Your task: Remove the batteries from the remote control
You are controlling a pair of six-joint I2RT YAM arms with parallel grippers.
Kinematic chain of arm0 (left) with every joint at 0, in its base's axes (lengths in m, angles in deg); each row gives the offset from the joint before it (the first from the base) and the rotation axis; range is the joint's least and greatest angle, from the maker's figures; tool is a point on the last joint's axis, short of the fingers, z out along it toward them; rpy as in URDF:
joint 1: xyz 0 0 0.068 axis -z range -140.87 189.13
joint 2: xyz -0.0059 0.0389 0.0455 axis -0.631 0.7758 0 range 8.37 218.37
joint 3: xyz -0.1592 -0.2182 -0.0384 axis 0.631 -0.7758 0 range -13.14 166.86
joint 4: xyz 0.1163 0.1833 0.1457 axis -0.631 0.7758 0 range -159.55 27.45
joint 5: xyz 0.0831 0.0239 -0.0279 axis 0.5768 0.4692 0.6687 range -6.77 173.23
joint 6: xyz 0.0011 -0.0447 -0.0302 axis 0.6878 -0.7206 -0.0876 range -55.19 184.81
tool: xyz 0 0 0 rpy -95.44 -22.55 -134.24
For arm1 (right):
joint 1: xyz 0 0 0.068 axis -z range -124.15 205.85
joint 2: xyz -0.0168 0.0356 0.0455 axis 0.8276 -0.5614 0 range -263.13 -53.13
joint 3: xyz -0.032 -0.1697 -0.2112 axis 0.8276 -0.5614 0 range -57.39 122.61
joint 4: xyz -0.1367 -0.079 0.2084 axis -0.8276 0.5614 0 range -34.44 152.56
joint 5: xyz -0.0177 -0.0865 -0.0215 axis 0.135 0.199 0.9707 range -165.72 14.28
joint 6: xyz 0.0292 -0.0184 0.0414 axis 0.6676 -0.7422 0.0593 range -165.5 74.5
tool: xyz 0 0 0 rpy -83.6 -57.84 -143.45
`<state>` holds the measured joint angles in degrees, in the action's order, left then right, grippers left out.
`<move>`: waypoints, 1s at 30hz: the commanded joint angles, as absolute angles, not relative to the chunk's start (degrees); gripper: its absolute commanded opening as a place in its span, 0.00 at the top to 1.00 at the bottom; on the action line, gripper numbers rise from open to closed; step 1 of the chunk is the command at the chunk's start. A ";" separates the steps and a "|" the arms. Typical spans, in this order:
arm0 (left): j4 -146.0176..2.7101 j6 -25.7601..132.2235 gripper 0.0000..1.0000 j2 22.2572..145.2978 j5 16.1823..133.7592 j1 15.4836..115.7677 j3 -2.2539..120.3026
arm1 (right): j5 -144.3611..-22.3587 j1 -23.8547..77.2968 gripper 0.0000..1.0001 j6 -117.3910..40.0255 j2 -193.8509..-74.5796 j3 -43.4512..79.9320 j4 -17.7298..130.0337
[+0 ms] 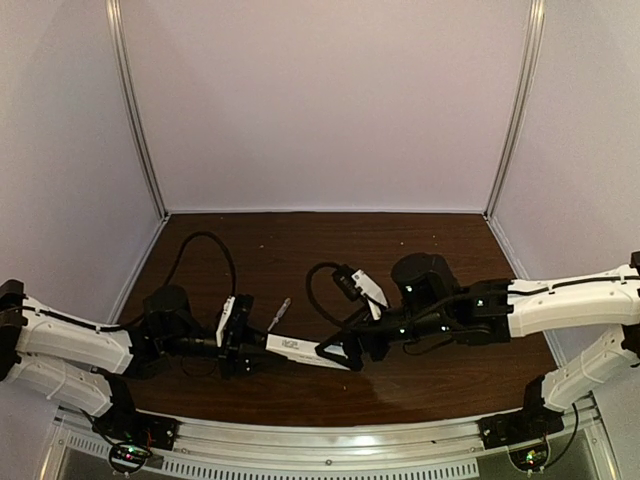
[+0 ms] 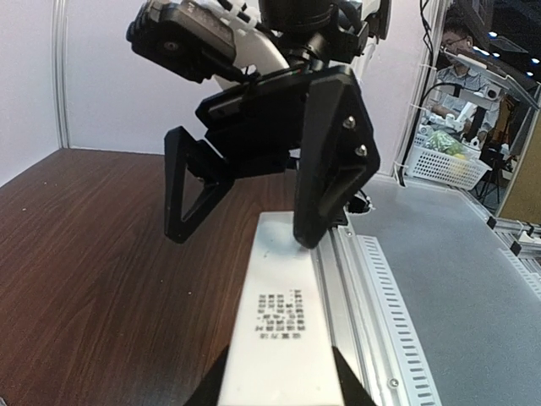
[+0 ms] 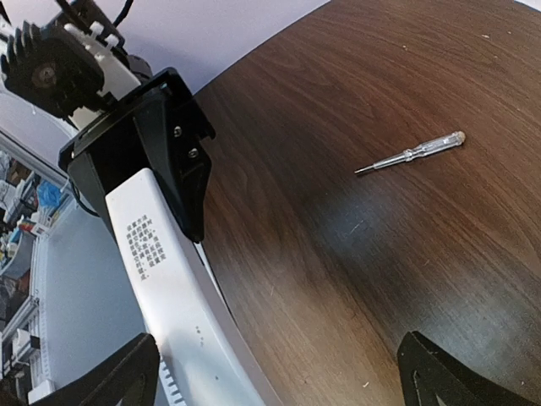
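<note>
Early going, by my read: left gripper (image 1: 243,347) clamps one end of the remote control (image 1: 300,350) above the table (image 1: 300,240), right gripper (image 1: 345,352) stands wide open around its far end, gripping nothing, while no batteries or open recess show, so both cells seem left to extract.

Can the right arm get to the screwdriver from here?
Likely yes: the right end effector is open, and the screwdriver lies alone on the table, close beside the remote control the left end effector holds.
</note>
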<state>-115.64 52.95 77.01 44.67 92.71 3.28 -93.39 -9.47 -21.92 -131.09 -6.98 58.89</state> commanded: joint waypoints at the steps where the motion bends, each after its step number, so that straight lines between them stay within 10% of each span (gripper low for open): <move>1: -120.67 54.01 1.00 75.19 44.47 93.00 2.01 | -89.56 -9.28 0.00 -7.87 -124.52 -10.66 57.40; 17: -131.71 55.66 1.00 75.02 42.86 93.00 -1.14 | -87.78 -9.08 0.01 15.43 -111.48 -23.49 50.16; 30: -137.39 55.45 1.00 81.05 39.99 93.00 1.04 | -95.72 -10.33 0.22 22.46 -117.23 -23.06 43.02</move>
<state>-131.92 54.66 80.16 41.74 92.82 -0.89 -92.73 -9.47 19.80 -115.44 -23.22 46.15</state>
